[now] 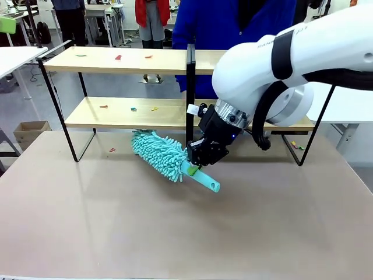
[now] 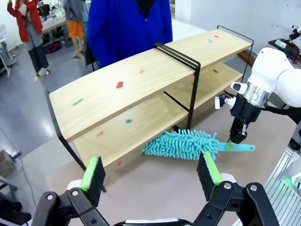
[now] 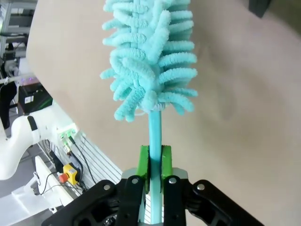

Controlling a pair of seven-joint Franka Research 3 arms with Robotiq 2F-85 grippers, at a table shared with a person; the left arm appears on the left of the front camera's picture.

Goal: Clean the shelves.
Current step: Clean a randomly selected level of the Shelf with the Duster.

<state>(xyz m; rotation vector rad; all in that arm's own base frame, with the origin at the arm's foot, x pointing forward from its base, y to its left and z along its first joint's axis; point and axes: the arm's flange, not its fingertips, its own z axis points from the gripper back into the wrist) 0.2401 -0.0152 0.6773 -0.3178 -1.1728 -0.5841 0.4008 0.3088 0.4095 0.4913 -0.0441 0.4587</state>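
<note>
surface [image 1: 116,227]: wide grey-brown top; it carries the shelves along its far half.
shelves [image 1: 169,114]: two-tier rack, two light-wood boards in a black frame with a centre post; stands upright across the surface, and a person in blue [image 1: 227,23] stands just behind it.
duster [image 1: 158,153]: teal fluffy head on a teal handle [image 1: 205,181]; the head lies low in front of the lower board, left of the centre post, tip near the board's front edge. Whether it rests on the surface cannot be told.
right tool [image 1: 193,165]: clenched on the duster handle just behind the head, green pads pinching both sides in the right wrist view [image 3: 155,160].
left tool [image 2: 149,169]: released, jaws wide, nothing between them; hangs back above the surface, looking at the shelves [image 2: 155,82].
scraps: small coloured bits on the top board [image 1: 118,57] and lower board [image 1: 133,109], a red bit on the surface [image 1: 112,150] at left and a few coloured ones by the right end of the rack.
step: judged as start of sweeping; duster gripped, head at lower-board level, scraps unswept on both boards.
next move: likely calls for lifting the head onto a board and dragging it along to push the scraps off, with the handle clear of the centre post and frame.
</note>
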